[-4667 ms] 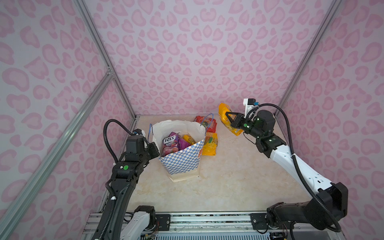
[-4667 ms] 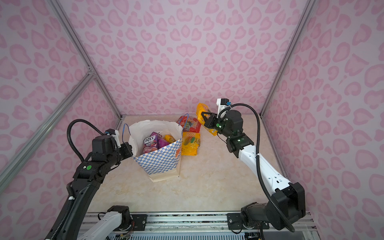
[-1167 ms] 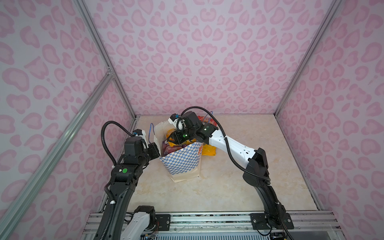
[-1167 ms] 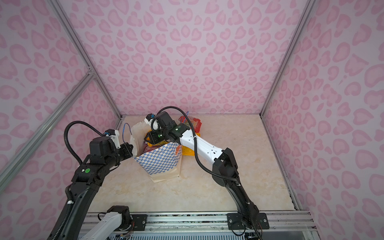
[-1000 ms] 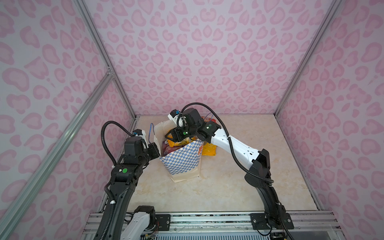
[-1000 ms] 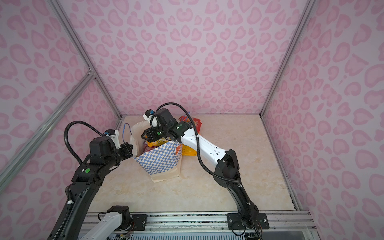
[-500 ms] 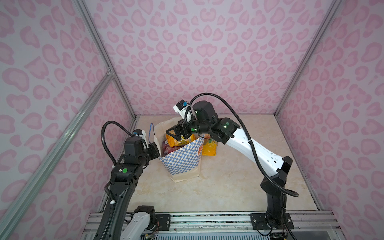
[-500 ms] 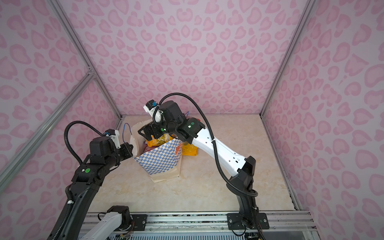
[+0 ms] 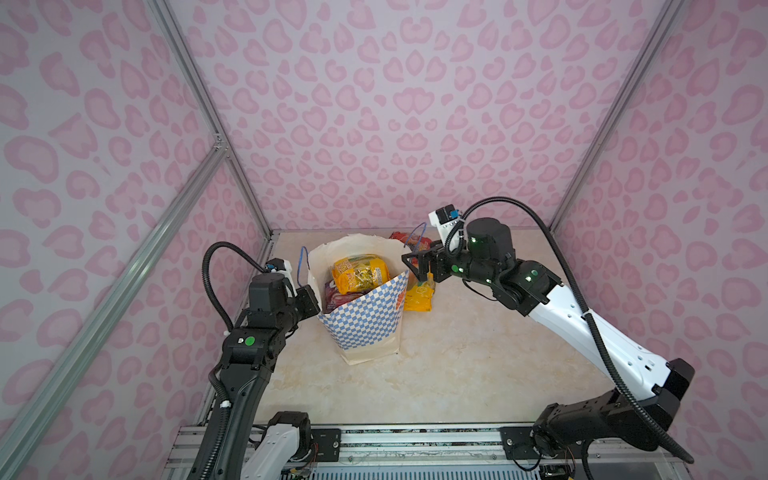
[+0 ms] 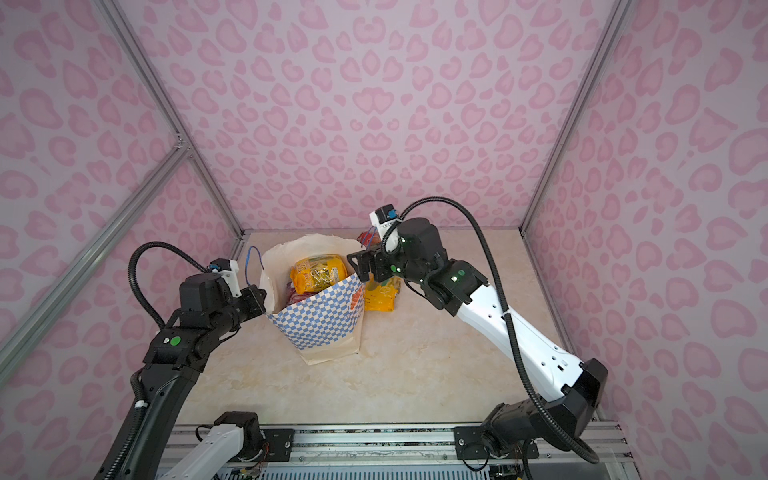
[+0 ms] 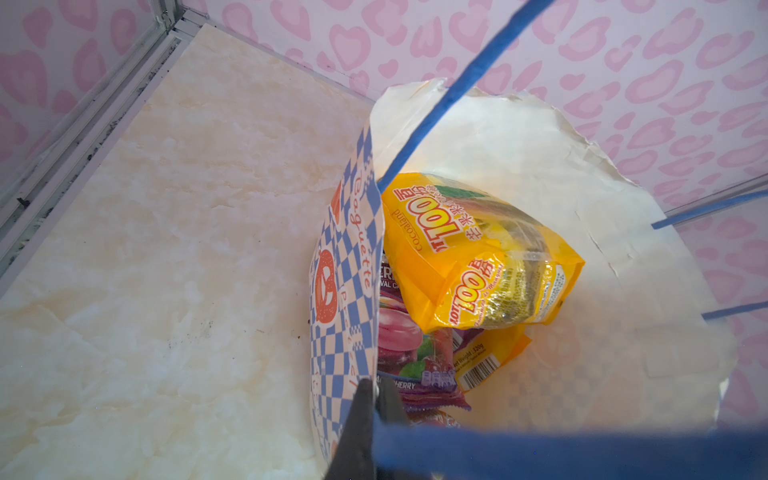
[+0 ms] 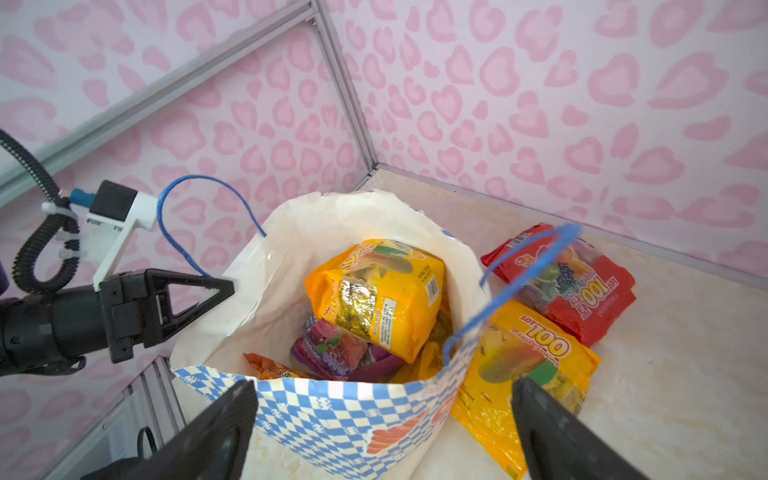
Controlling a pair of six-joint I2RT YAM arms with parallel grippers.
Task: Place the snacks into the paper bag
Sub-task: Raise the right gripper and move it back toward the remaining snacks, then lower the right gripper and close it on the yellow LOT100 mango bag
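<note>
Two snacks (image 12: 528, 365) beside paper bag (image 12: 332, 411)

You have "Baguette" in red script on the checkered band of the paper bag (image 11: 360, 232). Inside it, the top yellow packet (image 11: 469, 257) reads "LOT 100" and "COCOALAND", the purple packet (image 11: 399, 345) beneath shows only "…HERRY", and the lower yellow packet (image 11: 490, 353) carries a barcode with "Weight: 320g". Beside the bag, the red packet (image 12: 590, 291) and the outer yellow packet (image 12: 536, 353) each read "LOT 100".
</note>
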